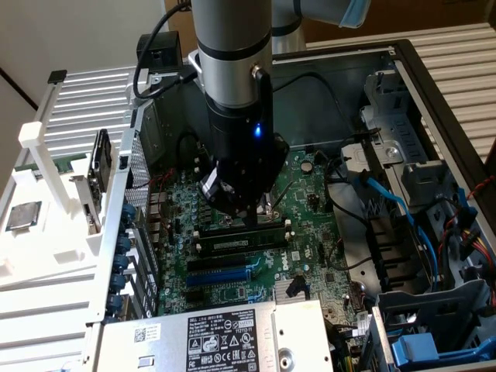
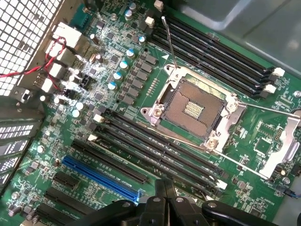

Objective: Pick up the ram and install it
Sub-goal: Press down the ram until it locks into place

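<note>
The gripper (image 1: 246,219) hangs low inside the open computer case (image 1: 434,85), over the motherboard (image 1: 310,194) beside the processor socket (image 2: 193,106), which stands open and bare. In the wrist view its jaws (image 2: 165,189) are pressed together with nothing visible between them. In the exterior view the ram (image 1: 240,242) lies along one of the long black slots (image 2: 155,150) just beside the gripper, between white end clips, apart from the jaws; how deeply it sits I cannot tell. A blue slot (image 1: 221,273) runs parallel on the near side of it. A square silver processor chip (image 1: 23,215) rests on the white rack (image 1: 46,256) at the exterior view's left
</note>
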Controlling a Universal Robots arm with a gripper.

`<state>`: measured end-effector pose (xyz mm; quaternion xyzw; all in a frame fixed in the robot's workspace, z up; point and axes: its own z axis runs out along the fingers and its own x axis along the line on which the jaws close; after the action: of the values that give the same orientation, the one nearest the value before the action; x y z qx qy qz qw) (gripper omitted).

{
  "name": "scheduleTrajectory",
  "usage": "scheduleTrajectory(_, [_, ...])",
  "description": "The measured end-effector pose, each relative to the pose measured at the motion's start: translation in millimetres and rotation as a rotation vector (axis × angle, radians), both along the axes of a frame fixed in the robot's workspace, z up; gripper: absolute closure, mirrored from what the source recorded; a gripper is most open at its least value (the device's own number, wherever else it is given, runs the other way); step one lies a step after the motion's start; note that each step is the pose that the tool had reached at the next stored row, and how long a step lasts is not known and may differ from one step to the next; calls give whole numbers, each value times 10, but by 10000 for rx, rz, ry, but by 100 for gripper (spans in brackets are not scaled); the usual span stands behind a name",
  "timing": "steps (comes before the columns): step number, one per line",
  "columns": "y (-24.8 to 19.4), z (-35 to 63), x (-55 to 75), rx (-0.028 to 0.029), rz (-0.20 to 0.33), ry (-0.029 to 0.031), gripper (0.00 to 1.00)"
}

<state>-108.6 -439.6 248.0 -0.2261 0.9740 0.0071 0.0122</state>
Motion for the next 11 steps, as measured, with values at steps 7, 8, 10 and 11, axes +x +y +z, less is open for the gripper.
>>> scheduleTrajectory(7, [0,0,0,0,-886,43,90])
scheduleTrajectory(8, [0,0,0,0,-1013,49,90])
scheduleTrajectory(10, [0,0,0,-1,-1279,63,90])
scheduleTrajectory(11, [0,0,0,0,-1402,69,90])
